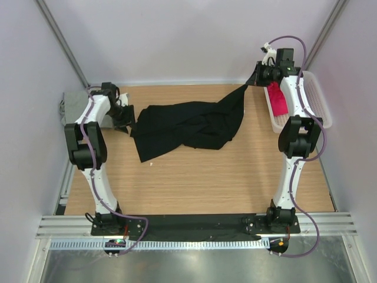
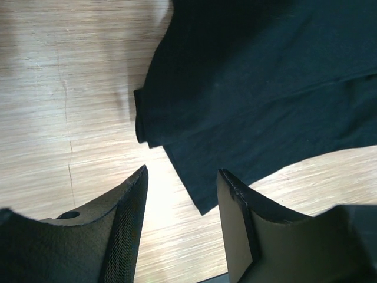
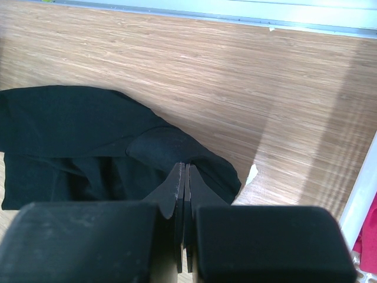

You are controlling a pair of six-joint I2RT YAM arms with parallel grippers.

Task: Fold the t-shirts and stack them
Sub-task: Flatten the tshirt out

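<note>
The large black t-shirt lies crumpled across the middle of the wooden table. My right gripper is shut on its far right corner and holds that corner up off the table; in the right wrist view the fingers pinch a fold of black cloth. My left gripper is open at the shirt's left edge. In the left wrist view its gripper is empty, with a shirt corner on the table between the jaws. A grey t-shirt lies at the far left. A magenta-red t-shirt lies in the basket.
A white mesh basket stands at the right table edge beside the right arm; its rim shows in the right wrist view. A small white scrap lies on the wood near the shirt. Bare wood spans the near half.
</note>
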